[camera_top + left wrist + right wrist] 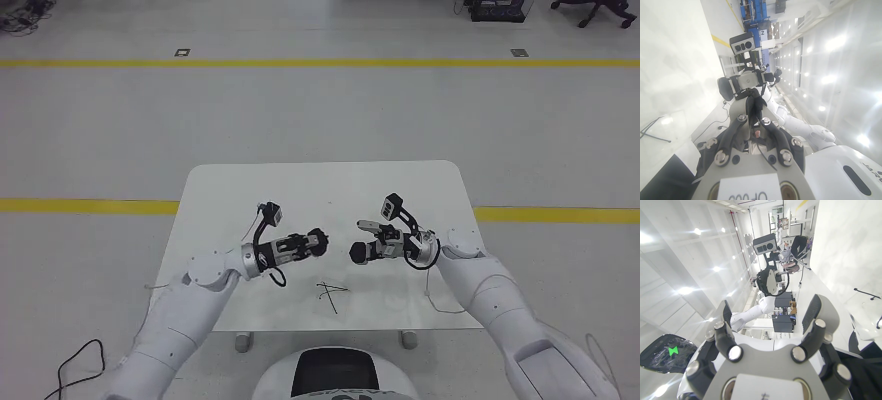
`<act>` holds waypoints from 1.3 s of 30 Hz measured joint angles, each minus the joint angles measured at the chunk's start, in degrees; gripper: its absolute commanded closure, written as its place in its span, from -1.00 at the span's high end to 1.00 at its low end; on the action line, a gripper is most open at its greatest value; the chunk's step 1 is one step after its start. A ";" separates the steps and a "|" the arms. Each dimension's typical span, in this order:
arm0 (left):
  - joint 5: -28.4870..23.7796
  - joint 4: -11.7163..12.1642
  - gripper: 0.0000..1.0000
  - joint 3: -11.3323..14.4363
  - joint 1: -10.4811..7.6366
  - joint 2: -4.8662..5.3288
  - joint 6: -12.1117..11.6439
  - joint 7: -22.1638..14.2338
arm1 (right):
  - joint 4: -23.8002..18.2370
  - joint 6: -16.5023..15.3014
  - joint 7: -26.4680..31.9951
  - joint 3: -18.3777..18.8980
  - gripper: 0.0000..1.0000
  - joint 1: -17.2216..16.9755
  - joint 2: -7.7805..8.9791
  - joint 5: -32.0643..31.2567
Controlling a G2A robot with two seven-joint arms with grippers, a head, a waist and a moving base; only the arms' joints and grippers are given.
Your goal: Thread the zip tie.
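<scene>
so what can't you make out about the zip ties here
Top view: the zip ties on the table are thin crossed lines, too small to count or to find their heads.
Left wrist view: the left gripper is shut; its own fingers hide whether a tie is pinched between them.
Right wrist view: the ties run off the picture's edge, so their ends are cut off.

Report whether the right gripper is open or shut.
Open. The right gripper has its two fingers spread wide, nothing between them.
</scene>
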 measured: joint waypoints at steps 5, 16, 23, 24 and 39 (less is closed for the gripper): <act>2.35 -0.65 -1.00 -1.25 1.80 -1.29 0.00 1.38 | 0.00 0.00 0.00 0.00 1.00 0.00 0.00 0.00; 2.20 -0.63 -1.00 -1.31 1.90 -1.36 0.00 1.47 | 0.00 0.00 0.00 0.00 1.00 0.00 0.00 0.00; 2.43 -0.44 -1.00 -2.04 1.95 -1.11 0.24 2.82 | 0.00 0.00 0.00 0.00 1.00 0.00 0.00 0.00; 2.46 -0.29 -1.00 -2.52 2.02 -0.93 0.13 2.80 | 0.00 0.00 0.00 0.00 1.00 0.00 0.00 0.00; 4.44 0.64 -1.00 -13.36 5.34 2.54 0.00 -8.57 | 0.00 0.00 0.00 0.00 1.00 0.00 0.00 0.00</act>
